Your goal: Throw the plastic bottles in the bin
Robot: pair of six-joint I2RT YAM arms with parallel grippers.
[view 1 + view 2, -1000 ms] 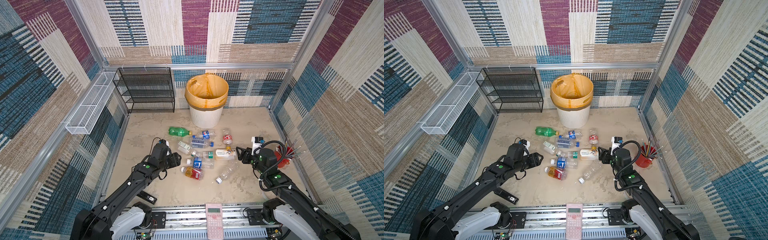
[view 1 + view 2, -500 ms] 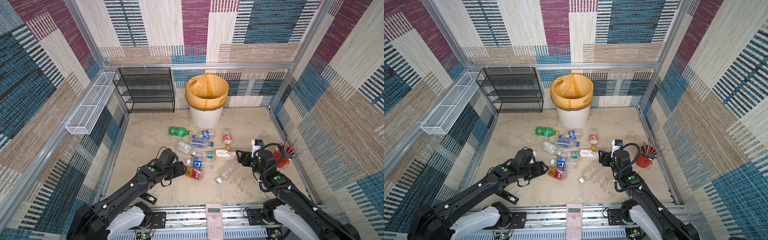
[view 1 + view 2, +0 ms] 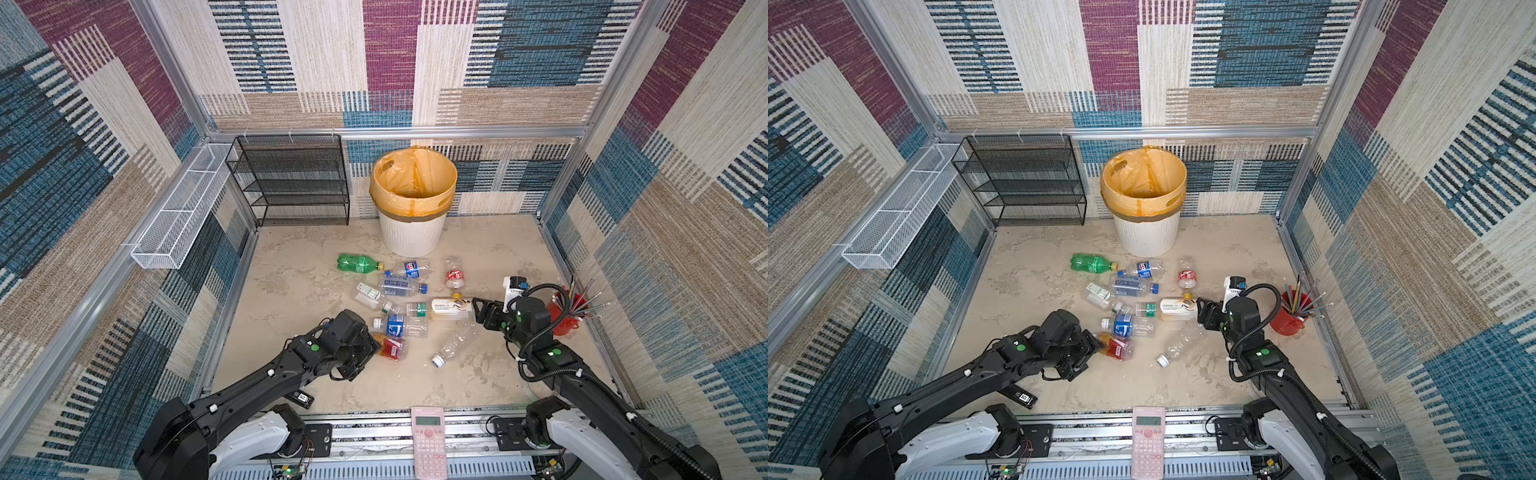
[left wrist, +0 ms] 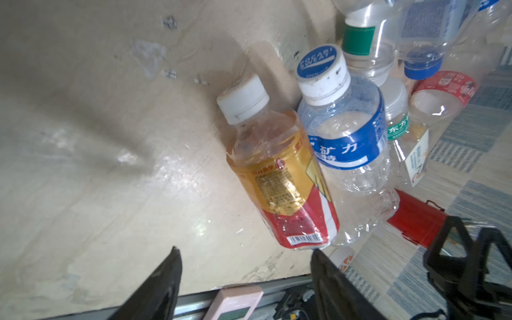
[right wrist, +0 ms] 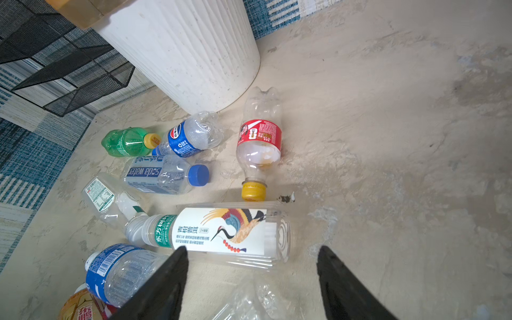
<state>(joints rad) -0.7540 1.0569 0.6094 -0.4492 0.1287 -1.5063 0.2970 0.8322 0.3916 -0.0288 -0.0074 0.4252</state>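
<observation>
Several plastic bottles lie loose on the floor in front of the bin (image 3: pixel 411 237), a white ribbed wastebasket with an orange bag over its rim. My left gripper (image 3: pixel 370 345) is open, its tips just short of the base of a gold-and-red labelled bottle (image 4: pixel 279 177) with a white cap; nothing sits between its fingers (image 4: pixel 171 271). A blue-labelled bottle (image 4: pixel 349 144) lies against that one. My right gripper (image 5: pixel 252 249) is open too, facing a white-labelled bottle (image 5: pixel 221 231) with a bird print. A crushed clear bottle (image 3: pixel 455 343) lies below it.
A black mesh rack (image 3: pixel 291 183) stands left of the bin and a white wire basket (image 3: pixel 178 216) hangs on the left wall. A red cup of pencils (image 3: pixel 567 311) stands to the right of my right wrist. A pink calculator (image 3: pixel 428 440) lies on the front rail.
My left arm has swung right and toward the front, up to the gold-and-red bottle, and its jaws have opened wider. The right arm has barely moved.
</observation>
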